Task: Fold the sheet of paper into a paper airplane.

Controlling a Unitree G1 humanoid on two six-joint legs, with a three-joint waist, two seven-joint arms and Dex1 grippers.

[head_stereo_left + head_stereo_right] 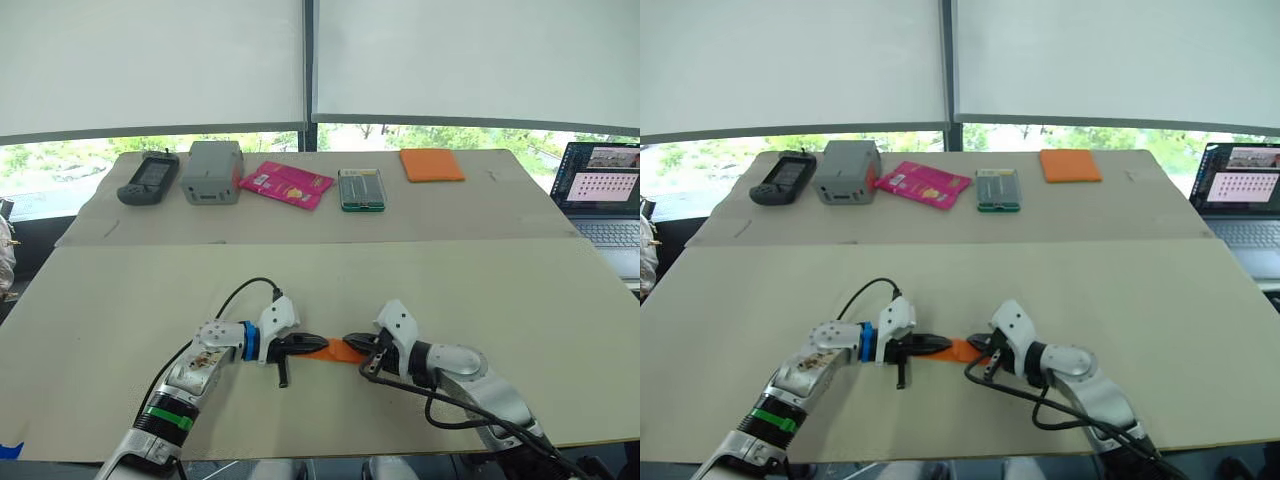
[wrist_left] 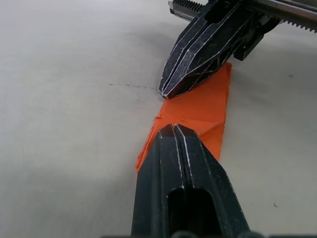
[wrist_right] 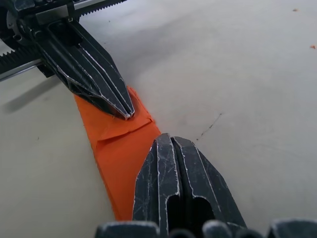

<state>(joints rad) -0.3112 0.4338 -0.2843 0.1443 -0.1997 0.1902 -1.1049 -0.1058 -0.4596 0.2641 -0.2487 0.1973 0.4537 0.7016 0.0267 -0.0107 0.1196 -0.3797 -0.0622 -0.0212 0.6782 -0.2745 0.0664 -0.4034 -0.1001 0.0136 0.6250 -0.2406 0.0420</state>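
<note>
The paper (image 1: pixel 338 351) lies on the table (image 1: pixel 520 300), left gripper (image 1: pixel 303 345) at its left end, right gripper (image 1: pixel 358 343) at its right.

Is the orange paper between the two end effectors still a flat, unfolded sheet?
No: the orange paper shows creases and overlapping folded layers, forming a narrow strip.

Far table (image 1: pixel 470 215) carries a row, left to right: black handheld device (image 1: pixel 149 177), grey box (image 1: pixel 212 172), pink packet (image 1: pixel 287 184), clear green-edged case (image 1: pixel 361 189), orange pad (image 1: pixel 432 165). Open laptop (image 1: pixel 603 196) at right edge, screen lit. Near table (image 1: pixel 520 300) abuts the far one.
</note>
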